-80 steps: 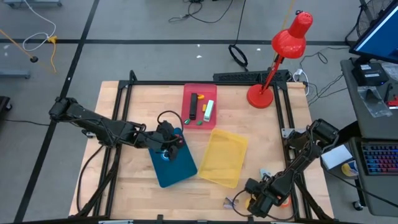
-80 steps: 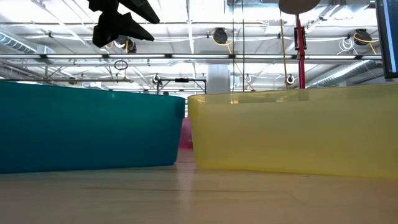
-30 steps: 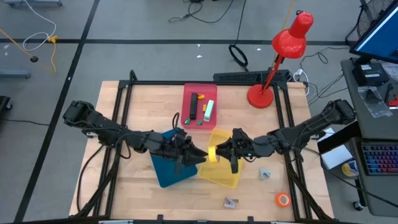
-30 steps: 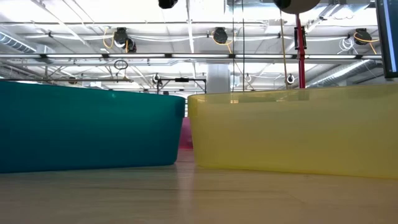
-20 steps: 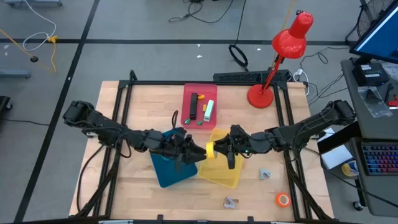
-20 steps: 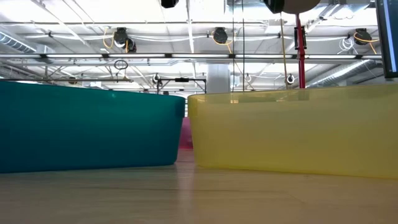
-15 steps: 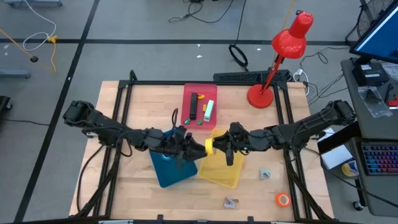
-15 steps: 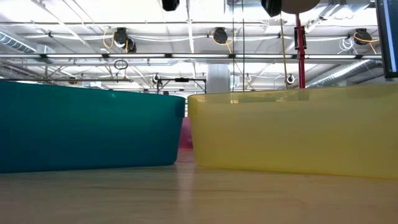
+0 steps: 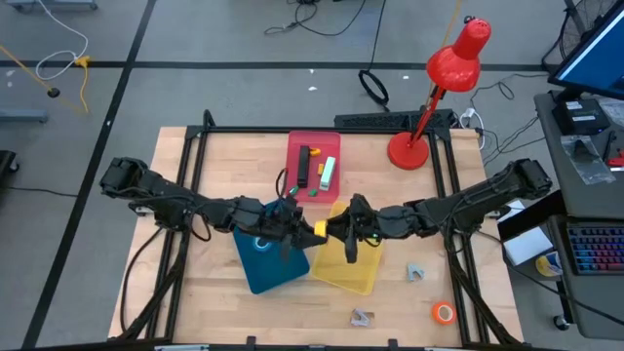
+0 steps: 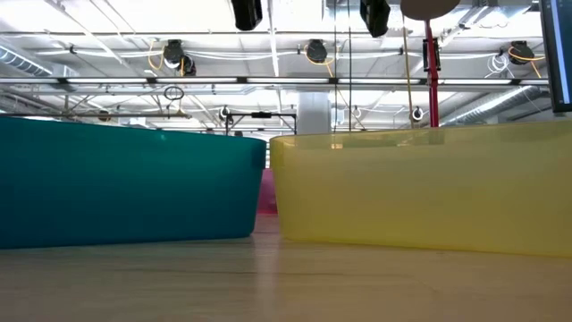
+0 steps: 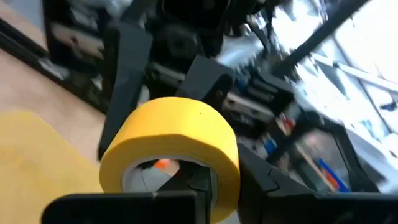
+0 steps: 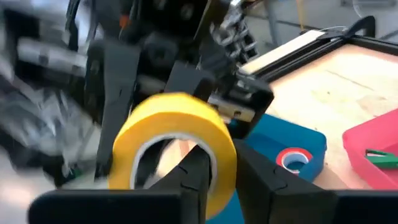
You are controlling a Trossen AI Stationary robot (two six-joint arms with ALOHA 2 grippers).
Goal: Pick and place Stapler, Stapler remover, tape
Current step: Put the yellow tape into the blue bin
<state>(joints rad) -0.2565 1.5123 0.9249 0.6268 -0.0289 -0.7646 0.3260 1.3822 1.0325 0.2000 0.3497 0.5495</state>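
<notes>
A yellow tape roll [image 9: 320, 229] hangs in the air over the seam between the blue tray [image 9: 276, 265] and the yellow tray [image 9: 357, 255]. My left gripper [image 9: 304, 227] comes at it from the table's left and my right gripper [image 9: 334, 230] from the right; both are shut on it. A red tape roll [image 12: 292, 158] lies in the blue tray. An orange tape roll [image 9: 444, 313] lies on the table near the front right. A black stapler [image 9: 304, 168] lies in the pink tray [image 9: 313, 191]. My left gripper holds the roll's wall [image 11: 227, 177] with one finger inside the ring and one outside, reaching level from the table's left. The roll is lifted clear. My right gripper holds the opposite wall [image 12: 225, 163] the same way, one finger [image 12: 194, 171] inside and one outside, level from the right.
A red desk lamp [image 9: 429, 97] stands at the far right. Two small grey metal pieces [image 9: 416, 272] [image 9: 363, 317] lie on the bare wood near the front right. In the low view the blue tray [image 10: 125, 179] and yellow tray [image 10: 420, 188] fill the width.
My right gripper has carried the yellow roll toward the table's left and well toward the far edge. My left gripper has moved to meet it, shut, and taken hold of the roll's near wall, so both now hold it.
</notes>
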